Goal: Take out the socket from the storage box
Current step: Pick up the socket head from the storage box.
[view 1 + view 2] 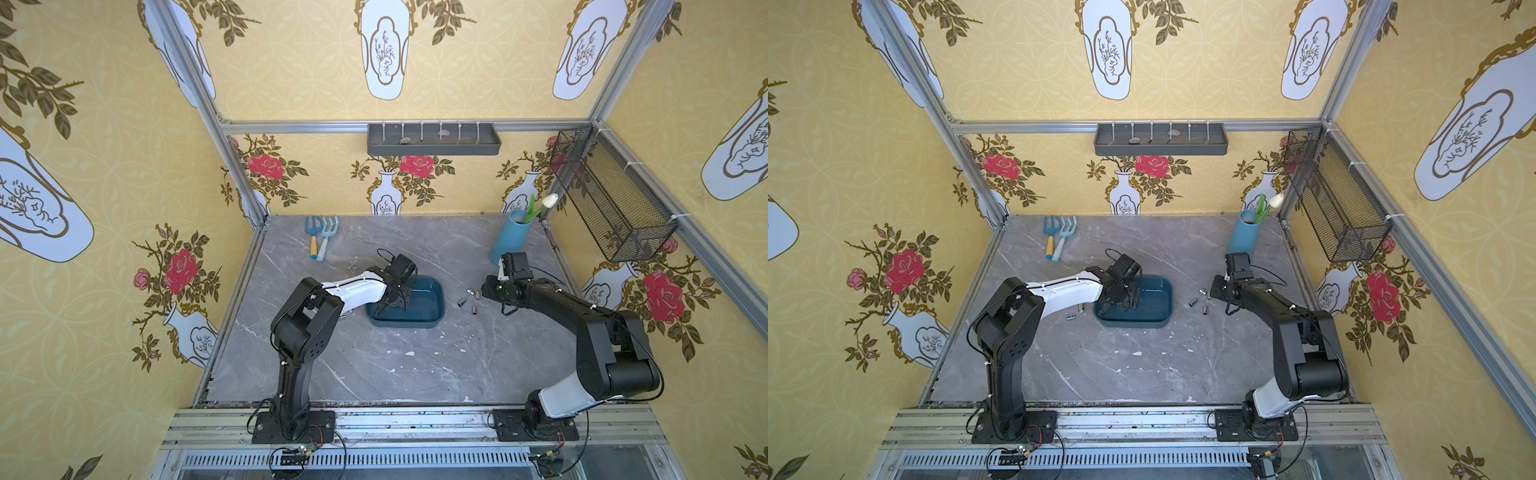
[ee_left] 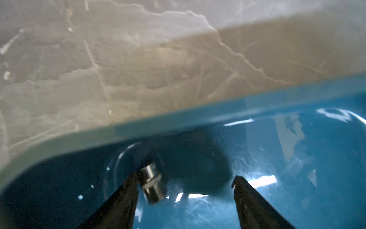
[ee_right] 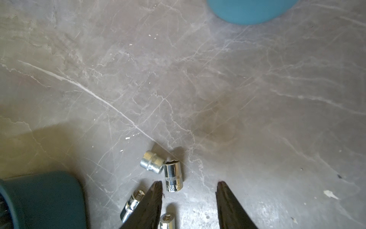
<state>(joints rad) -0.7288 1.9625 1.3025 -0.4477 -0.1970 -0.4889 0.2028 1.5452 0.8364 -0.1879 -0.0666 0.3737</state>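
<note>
The dark teal storage box [image 1: 437, 316] [image 1: 1166, 309] sits mid-table. My left gripper [image 1: 392, 305] [image 2: 186, 178] reaches down into its left end with the jaws open. In the left wrist view a small chrome socket [image 2: 152, 182] lies on the box floor near the rim [image 2: 178, 119], right against the inner side of one finger [image 2: 122, 202]; the other finger stands well apart from it. My right gripper [image 1: 488, 289] [image 3: 189, 183] hangs open and holds nothing, just above the table to the right of the box, over several loose sockets [image 3: 173, 176] [image 1: 462, 302].
Two more sockets [image 1: 1082, 308] lie on the table left of the box. A blue vase [image 1: 509, 239] with a tulip stands at the back right, toy garden tools [image 1: 320, 241] at the back left. A grey wall tray [image 1: 434, 139] and a wire basket [image 1: 611, 195] hang on the walls.
</note>
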